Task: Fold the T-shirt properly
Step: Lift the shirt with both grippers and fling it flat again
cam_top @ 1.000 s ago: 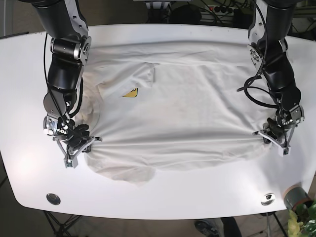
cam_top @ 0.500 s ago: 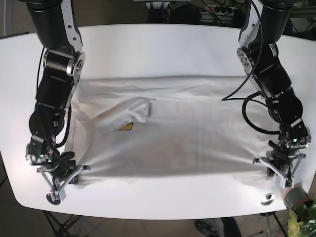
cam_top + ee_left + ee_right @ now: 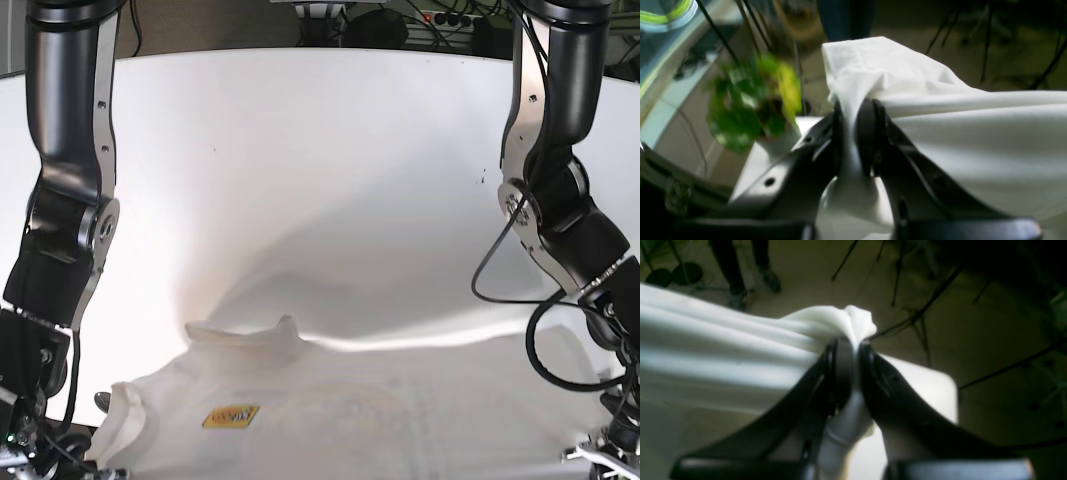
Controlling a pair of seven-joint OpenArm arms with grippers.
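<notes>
The white T-shirt [image 3: 400, 410], with a yellow label [image 3: 231, 415], is stretched taut above the table at the bottom of the base view. My left gripper [image 3: 853, 110] is shut on a bunched edge of the shirt [image 3: 973, 140]; in the base view it sits at the bottom right corner [image 3: 600, 458]. My right gripper [image 3: 851, 346] is shut on a twisted bunch of the shirt [image 3: 723, 353]; in the base view it is at the bottom left edge [image 3: 25, 455], mostly cut off. Both wrist views show the cloth held above the table.
The white table [image 3: 320, 150] fills the base view behind the shirt. A potted plant [image 3: 753, 110] stands beyond the table corner by my left gripper. A table corner [image 3: 923, 390] and dark stand legs on the floor show past my right gripper.
Both arms have risen, lifting the shirt up off the table. Both grips have stayed shut.
</notes>
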